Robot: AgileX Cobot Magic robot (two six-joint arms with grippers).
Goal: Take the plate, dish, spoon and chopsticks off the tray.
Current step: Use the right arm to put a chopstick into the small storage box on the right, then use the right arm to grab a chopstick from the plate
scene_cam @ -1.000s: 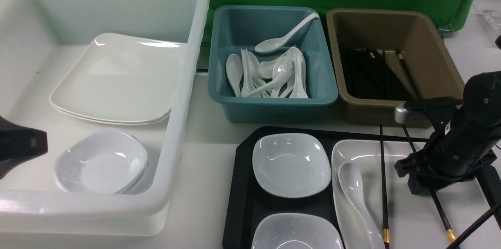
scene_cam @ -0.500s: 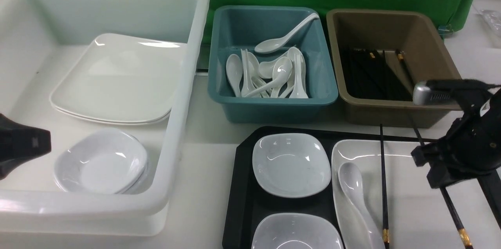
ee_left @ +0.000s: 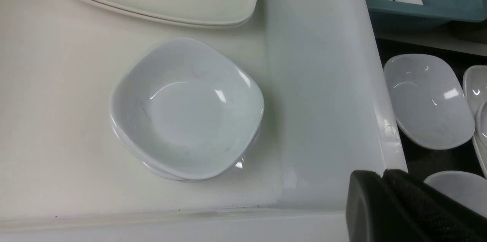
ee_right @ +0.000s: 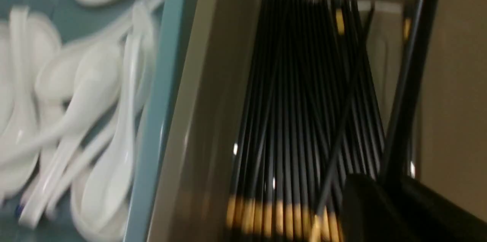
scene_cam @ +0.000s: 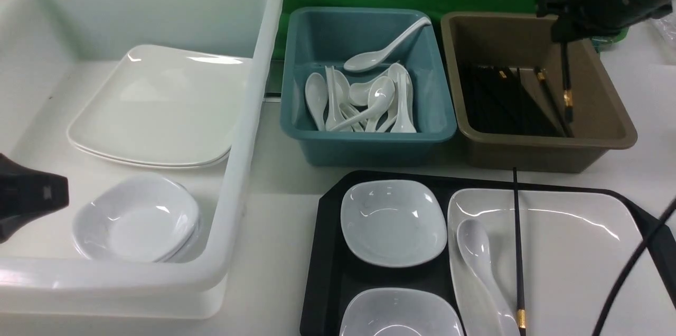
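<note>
Black chopstick (scene_cam: 566,74) hangs nearly upright from my right gripper (scene_cam: 564,35), pinched tight, its gold-banded end low over the brown tub (scene_cam: 544,141). The second chopstick (scene_cam: 517,241) lies across the plate (scene_cam: 581,267) beside the spoon (scene_cam: 478,254), on the tray (scene_cam: 326,251) next to a square dish (scene_cam: 393,222). My left gripper (ee_left: 382,181) is closed on nothing, above the white tub (scene_cam: 248,114).

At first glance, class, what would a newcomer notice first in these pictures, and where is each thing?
The right end effector, high at far right, is shut on a black chopstick that dangles over the brown tub of chopsticks. Nearer, the black tray carries a big white plate with a spoon and the other chopstick lying on it, beside two small dishes.
</note>
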